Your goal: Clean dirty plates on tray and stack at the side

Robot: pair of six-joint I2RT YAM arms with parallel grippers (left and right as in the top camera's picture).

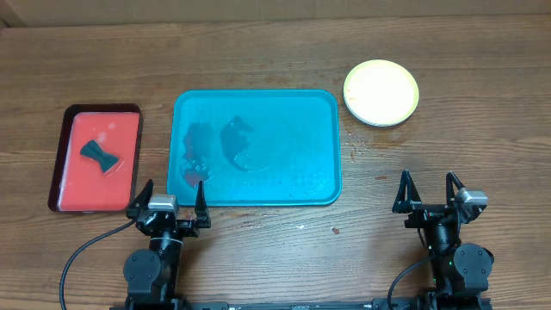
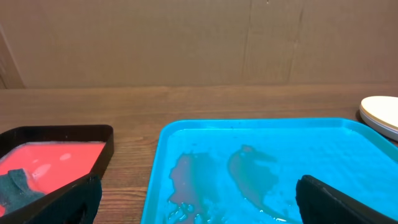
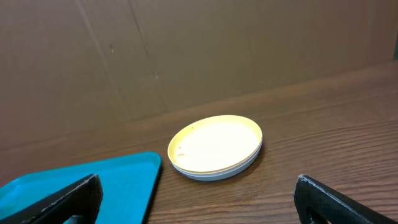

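Overhead view: a wooden table carries the teal tray at centre. The tray floor holds no plates but is marked with dark wet smears and a reddish patch near its front-left corner. The stacked plates lie on the table beyond the tray's far right corner, apart from it, with a yellow-green-rimmed plate on top. A red tray with a dark rim sits left of the teal tray and holds a dark sponge. The left gripper is at the teal tray's near left edge and the right gripper is over bare wood to the tray's right. Each has its fingers spread wide, with nothing between them. Left wrist view: the left gripper looks over the teal tray, its two dark fingers far apart at the lower corners of the frame. The red tray and dark sponge are to the left, the edge of the stacked plates is at far right, and a cardboard wall stands behind. Right wrist view: the right gripper faces the stacked plates, which rest on wood just beyond a corner of the teal tray. A pale plate shows beneath the yellow-green one, though the number of plates cannot be told. The fingers stand wide apart and hold nothing.
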